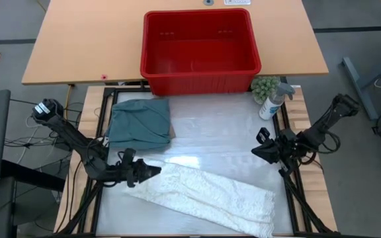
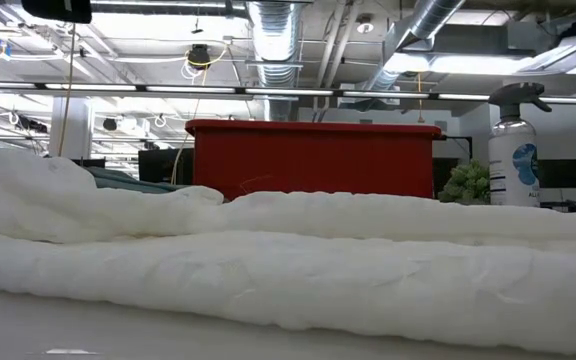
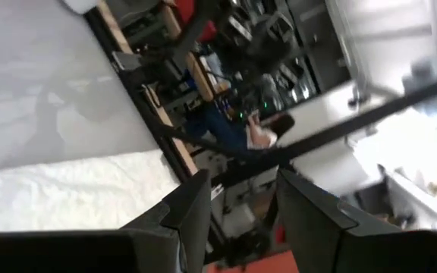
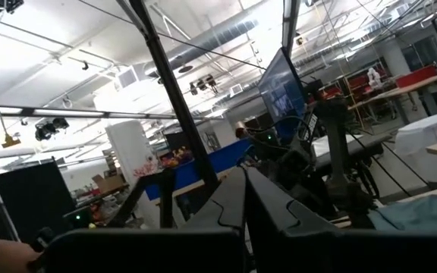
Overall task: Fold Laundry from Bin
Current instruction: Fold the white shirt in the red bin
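The bin (image 1: pixel 200 49) is seen empty at the worktop's (image 1: pixel 210 132) far edge, so unloading is judged done and folding is in hand. A teal garment (image 1: pixel 139 123) lies folded at the far left; only a sliver of beige (image 1: pixel 172 133) peeks from under it. The white garment (image 1: pixel 207 196) is spread in a long strip along the near edge (still unfolded, to judge by its length).

The left gripper (image 1: pixel 152 172) is held well above the strip's left end, its fingers (image 3: pixel 196 216) apart with nothing between them. The right gripper (image 1: pixel 256 151) hovers near the right edge, clear of the cloth, fingers pressed together.

Next, both ends of the strip would need to be gripped and one laid over the other.

The strip's near right corner is cut off, and the low view is mostly blocked by white cloth.
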